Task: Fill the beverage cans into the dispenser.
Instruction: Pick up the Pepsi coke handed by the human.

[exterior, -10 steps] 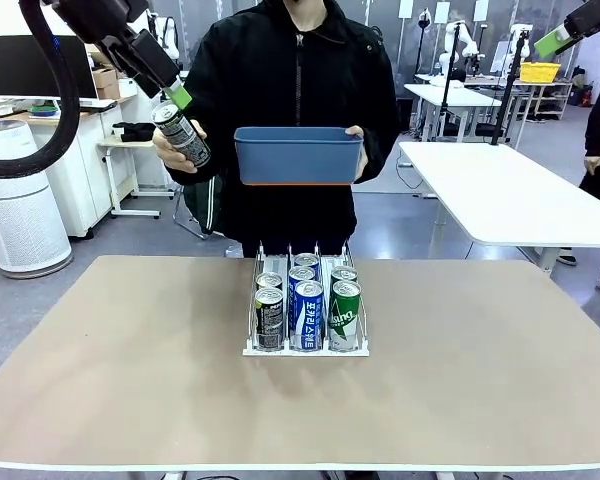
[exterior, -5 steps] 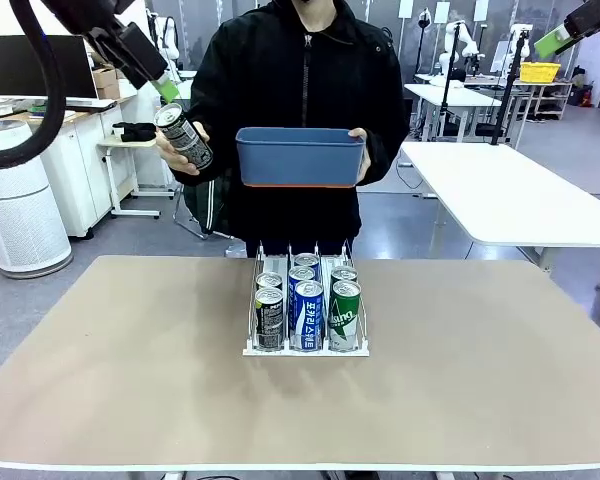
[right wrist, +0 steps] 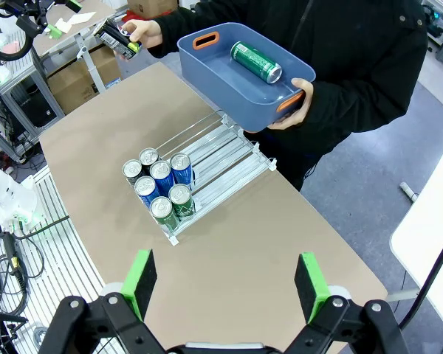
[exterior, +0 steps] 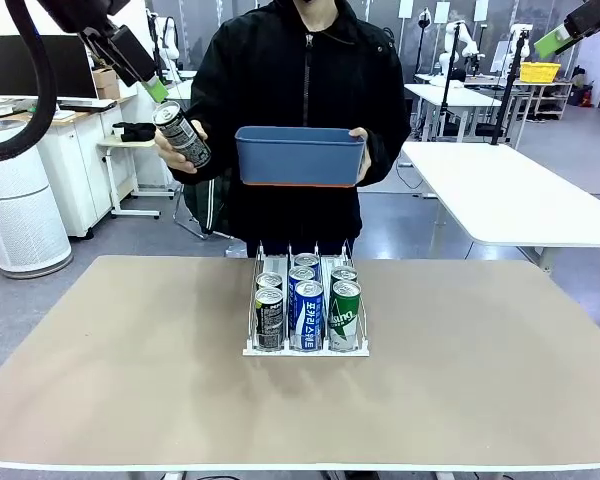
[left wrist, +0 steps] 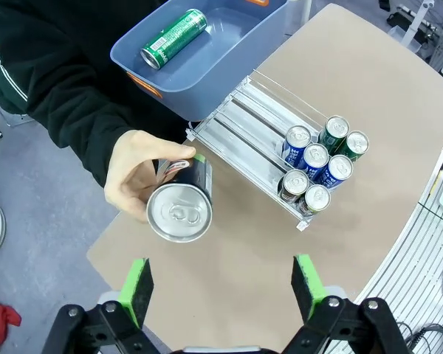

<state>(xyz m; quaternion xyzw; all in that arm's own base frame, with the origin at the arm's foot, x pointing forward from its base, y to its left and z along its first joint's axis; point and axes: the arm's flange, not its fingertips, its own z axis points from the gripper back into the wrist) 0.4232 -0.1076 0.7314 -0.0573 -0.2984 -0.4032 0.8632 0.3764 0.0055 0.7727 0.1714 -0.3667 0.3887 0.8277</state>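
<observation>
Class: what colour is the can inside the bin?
Green aluminium can; best in right wrist view.

In the white rack (exterior: 305,350) on the tan table (exterior: 130,380), black-grey cans (exterior: 269,318) stand at 9 o'clock, blue cans (exterior: 308,315) with white lettering at centre, green cans (exterior: 345,315) with white lettering at 3 o'clock. The dark blue bin (exterior: 298,160) has orange-rimmed handles; the held can (exterior: 182,136) at 10 o'clock is black-grey, silver-topped.
</observation>
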